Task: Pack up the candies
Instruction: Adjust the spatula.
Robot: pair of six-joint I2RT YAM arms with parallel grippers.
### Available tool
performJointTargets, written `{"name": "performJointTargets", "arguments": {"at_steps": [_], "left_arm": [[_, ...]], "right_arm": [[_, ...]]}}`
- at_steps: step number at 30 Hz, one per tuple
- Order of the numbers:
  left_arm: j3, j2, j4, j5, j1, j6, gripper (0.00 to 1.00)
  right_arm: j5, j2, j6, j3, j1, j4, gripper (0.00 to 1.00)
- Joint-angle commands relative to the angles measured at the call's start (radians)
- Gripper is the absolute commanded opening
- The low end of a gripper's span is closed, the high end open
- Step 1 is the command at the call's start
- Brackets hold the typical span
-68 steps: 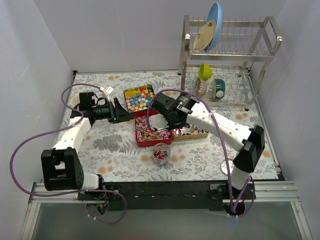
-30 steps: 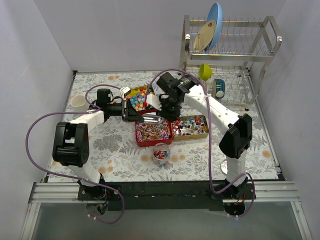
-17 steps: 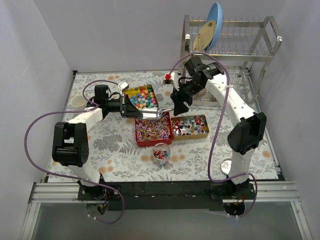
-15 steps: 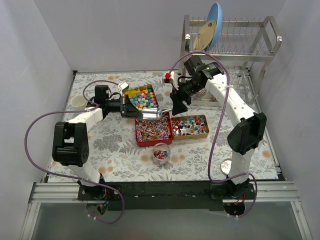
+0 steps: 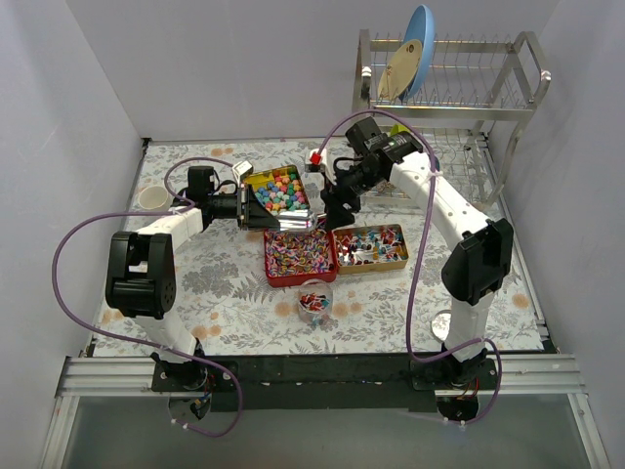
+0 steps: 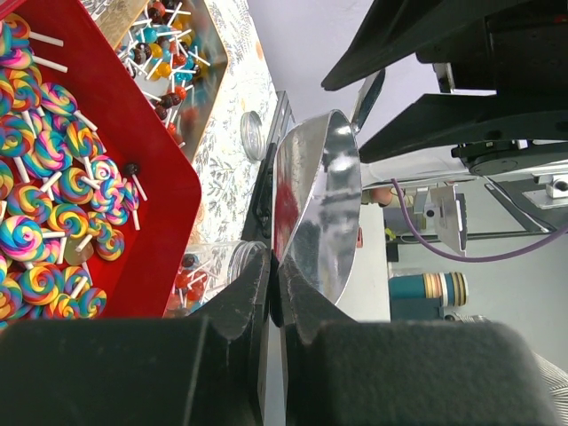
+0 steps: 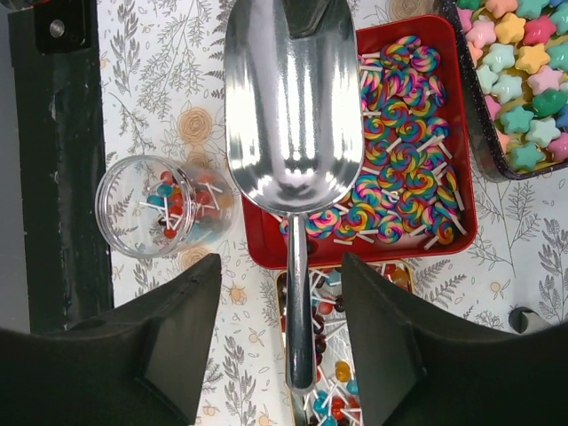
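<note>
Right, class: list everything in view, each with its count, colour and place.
red rectangular tin: one, table centre
rainbow swirl lollipops: many, in it
gold rectangular tin: one, right of the red one
clear round cup: one, near side
small ball lollipops: many, mixed colours, in both
yellow-walled rectangular tin: one, behind the red one
pastel star-shaped candies: many, in it
shiny metal scoop: one, silver, empty, over the red tin
steel dish rack: one, back right; blue plate, tan plate, green cup, teal mug on it
small white cup: one, left edge
left gripper: black, shut on the scoop
right gripper: black, open, at the scoop's handle
</note>
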Motion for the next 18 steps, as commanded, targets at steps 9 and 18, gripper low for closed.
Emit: {"name": "performJointTargets", "arguments": {"at_steps": [9, 18], "left_arm": [[0.019, -0.021, 0.005, 0.022, 0.004, -0.002, 0.0], [0.007, -0.039, 0.005, 0.022, 0.004, -0.002, 0.0]], "right_arm": [[0.025, -0.029, 0.056, -0.002, 0.009, 0.092, 0.46], [0.075, -0.029, 0.038, -0.016, 0.041, 0.086, 0.3]]}}
